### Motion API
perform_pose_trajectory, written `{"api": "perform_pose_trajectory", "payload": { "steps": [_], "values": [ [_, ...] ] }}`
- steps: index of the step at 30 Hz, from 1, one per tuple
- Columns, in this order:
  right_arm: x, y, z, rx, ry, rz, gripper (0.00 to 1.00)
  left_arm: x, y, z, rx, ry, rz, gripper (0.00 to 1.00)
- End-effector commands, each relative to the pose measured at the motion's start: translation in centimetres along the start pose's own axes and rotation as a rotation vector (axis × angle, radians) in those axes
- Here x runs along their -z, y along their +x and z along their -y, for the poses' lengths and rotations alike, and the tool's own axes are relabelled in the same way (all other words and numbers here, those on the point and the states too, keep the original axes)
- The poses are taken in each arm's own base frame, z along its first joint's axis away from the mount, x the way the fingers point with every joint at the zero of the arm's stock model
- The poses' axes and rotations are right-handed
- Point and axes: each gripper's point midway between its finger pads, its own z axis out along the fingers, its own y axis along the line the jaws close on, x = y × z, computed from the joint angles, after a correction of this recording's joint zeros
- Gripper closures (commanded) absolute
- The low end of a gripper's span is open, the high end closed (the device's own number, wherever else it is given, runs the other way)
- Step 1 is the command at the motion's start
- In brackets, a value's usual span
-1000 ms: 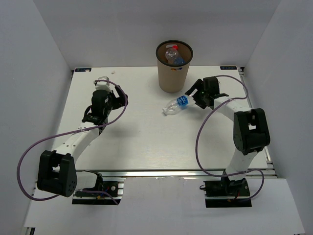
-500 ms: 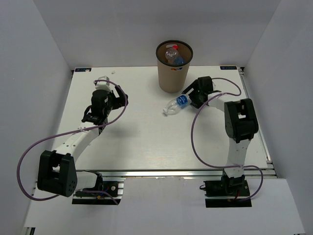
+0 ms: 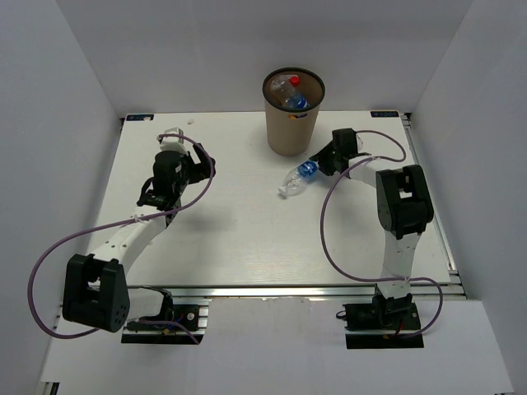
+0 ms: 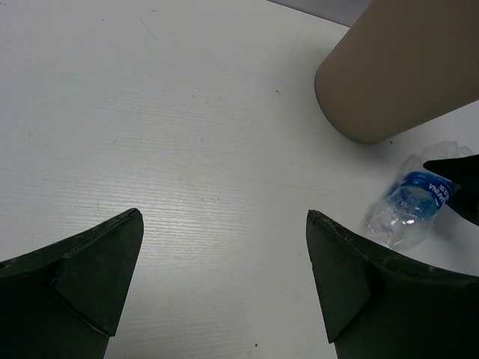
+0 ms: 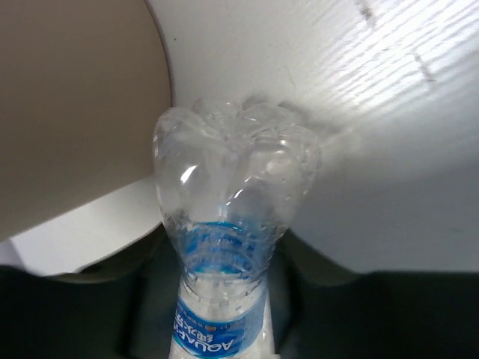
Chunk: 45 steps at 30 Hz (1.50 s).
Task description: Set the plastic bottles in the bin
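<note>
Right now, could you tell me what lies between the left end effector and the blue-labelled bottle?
Only bare white table lies between the left end effector and the blue-labelled bottle; the left wrist view shows it.

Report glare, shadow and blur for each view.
Top external: sharp, even light, soft shadows on the table. Left wrist: the left tool is dark and soft-edged. Right wrist: glints on the blue-label bottle; bin a featureless tan.

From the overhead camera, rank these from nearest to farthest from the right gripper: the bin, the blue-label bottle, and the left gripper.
1. blue-label bottle: lying on its side, clamped at its label end in the right gripper.
2. bin: standing just up and to the left in the view.
3. left gripper: far across on the left side, open.
</note>
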Motion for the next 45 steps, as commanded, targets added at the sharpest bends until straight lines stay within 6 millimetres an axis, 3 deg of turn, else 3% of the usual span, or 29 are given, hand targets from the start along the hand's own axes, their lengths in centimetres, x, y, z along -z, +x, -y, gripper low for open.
{"api": "perform_pose_trajectory", "payload": {
  "steps": [1,2,5,9,14,16,18,19,20,21,22,23,25,27,28,29,30,31,32,33,34,38,42,44,45],
  "values": [
    [3.2,-2.9,-2.1,0.083,-0.043,0.126,0.71,0.9,-2.3,0.5,0.009,0.015,0.068,0.02],
    [4.0,-3.4,-2.2,0.102,-0.047,0.147,0.75,0.9,-2.4,0.4,0.009,0.011,0.07,0.02],
    [8.3,-6.8,-4.9,0.203,-0.102,0.29,0.77,1.1,-2.5,0.4,0.008,0.011,0.073,0.02],
    [16.9,-12.3,-10.2,0.317,-0.215,0.541,0.77,1.0,-2.4,0.4,0.01,0.016,0.073,0.02],
    [25.4,-16.4,-16.7,0.477,-0.39,0.786,0.77,1.0,-2.5,0.4,0.012,0.015,0.075,0.02],
    [27.9,-17.6,-19.5,0.532,-0.46,0.853,0.77,0.9,-2.4,0.4,0.012,0.015,0.071,0.02],
    [28.6,-18.1,-21.8,0.641,-0.514,0.912,0.78,0.9,-2.4,0.3,0.012,0.008,0.071,0.02],
    [29.9,-18.7,-23.6,0.669,-0.554,0.963,0.78,0.9,-2.4,0.3,0.01,0.008,0.071,0.02],
    [28.7,-19.1,-24.3,0.733,-0.543,0.986,0.78,1.0,-2.5,0.3,0.01,0.007,0.073,0.02],
    [28.9,-19.1,-25.5,0.769,-0.578,0.998,0.78,1.0,-2.5,0.2,0.009,0.004,0.073,0.02],
    [30.7,-19.8,-27.5,0.785,-0.621,1.047,0.78,1.0,-2.5,0.1,0.009,0.003,0.073,0.02],
    [28.8,-19.7,-28.1,0.843,-0.622,1.043,0.78,1.0,-2.5,0.1,0.009,0.002,0.075,0.02],
    [29.3,-19.9,-29.9,0.871,-0.654,1.123,0.78,1.0,-2.5,0.0,0.004,-0.004,0.077,0.02],
    [28.2,-20.3,-31.4,0.916,-0.65,1.194,0.78,1.0,-2.6,-0.3,0.002,-0.021,0.076,0.02],
    [25.3,-20.0,-31.4,0.931,-0.636,1.173,0.78,1.0,-2.5,-0.4,0.001,-0.025,0.074,0.02],
    [25.9,-20.0,-32.8,0.948,-0.684,1.194,0.78,1.0,-2.5,-0.4,0.002,-0.027,0.073,0.02],
    [25.2,-19.5,-33.3,0.986,-0.702,1.197,0.78,1.0,-2.5,-0.4,0.002,-0.027,0.075,0.02],
    [22.0,-18.9,-33.1,1.01,-0.684,1.165,0.78,1.0,-2.5,-0.5,0.0,-0.028,0.075,0.02],
    [22.5,-18.5,-34.4,1.025,-0.699,1.189,0.78,1.0,-2.5,-0.7,0.001,-0.038,0.076,0.02],
    [21.4,-18.1,-34.5,1.053,-0.683,1.191,0.78,1.0,-2.5,-0.7,-0.001,-0.043,0.076,0.02],
    [19.1,-17.9,-33.9,1.087,-0.62,1.196,0.77,1.0,-2.6,-0.9,-0.002,-0.047,0.078,0.02],
    [14.4,-16.0,-32.2,1.167,-0.519,1.182,0.77,0.9,-2.5,-0.9,-0.008,-0.046,0.077,0.02],
    [12.9,-15.1,-30.4,1.195,-0.469,1.144,0.76,0.9,-2.4,-0.9,-0.009,-0.05,0.072,0.02],
    [11.3,-13.6,-29.0,1.215,-0.48,1.068,0.76,1.0,-2.6,-0.9,-0.007,-0.044,0.076,0.02],
    [11.5,-13.2,-28.9,1.227,-0.486,1.054,0.76,1.0,-2.5,-0.9,-0.007,-0.045,0.075,0.02]
  ]
}}
